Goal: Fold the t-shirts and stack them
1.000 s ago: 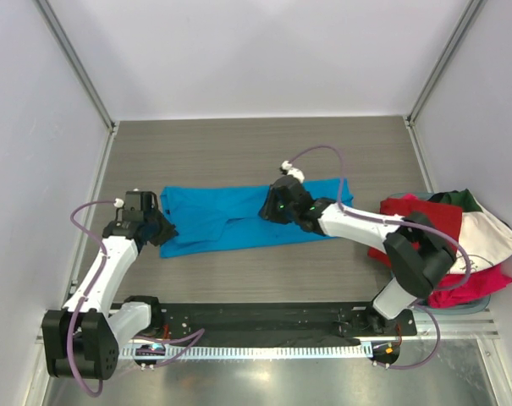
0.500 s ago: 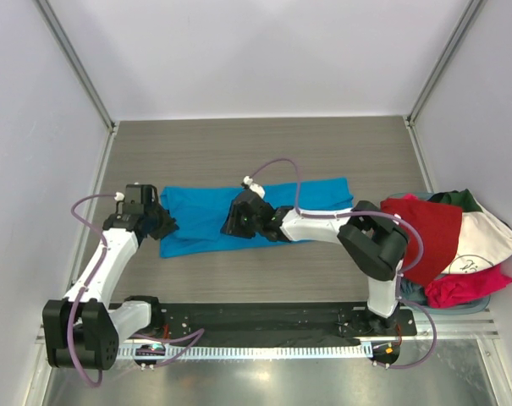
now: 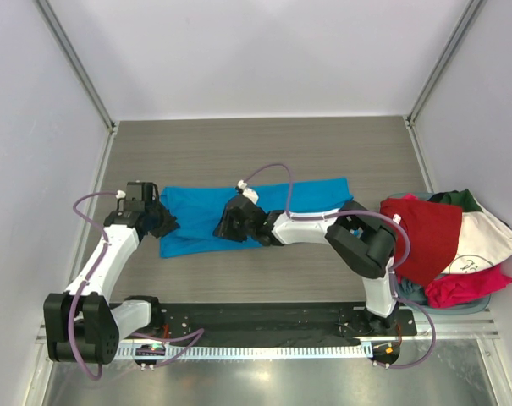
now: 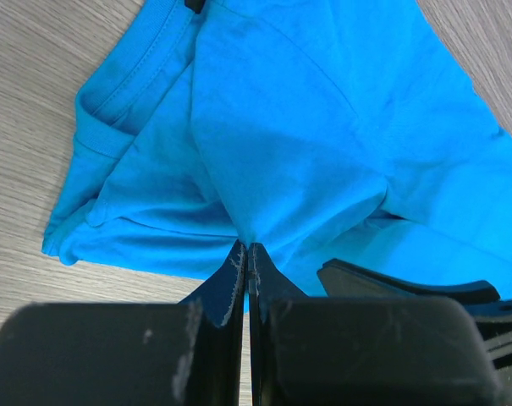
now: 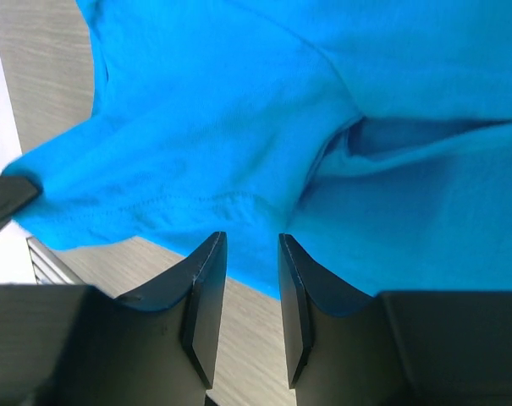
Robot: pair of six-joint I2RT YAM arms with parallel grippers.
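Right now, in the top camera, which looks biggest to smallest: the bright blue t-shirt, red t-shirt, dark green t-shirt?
1. Bright blue t-shirt, spread flat.
2. Red t-shirt, lying at the right.
3. Dark green t-shirt, mostly buried, so its true size is unsure.

Left arm (image 3: 103, 262): raised from the base at lower left, forearm angled forward and slightly right, wrist tipped downward. Left gripper (image 4: 245, 247): fingers pressed flat together, pinching a fold of the blue t-shirt (image 4: 306, 144) at the tips.

Right arm (image 3: 311, 227): bent sharply at the elbow above the base, forearm stretched leftward across the middle of the workspace. Right gripper (image 5: 250, 241): aimed left and downward, fingers parallel with a narrow gap between them.

Grippers apart, not touching.
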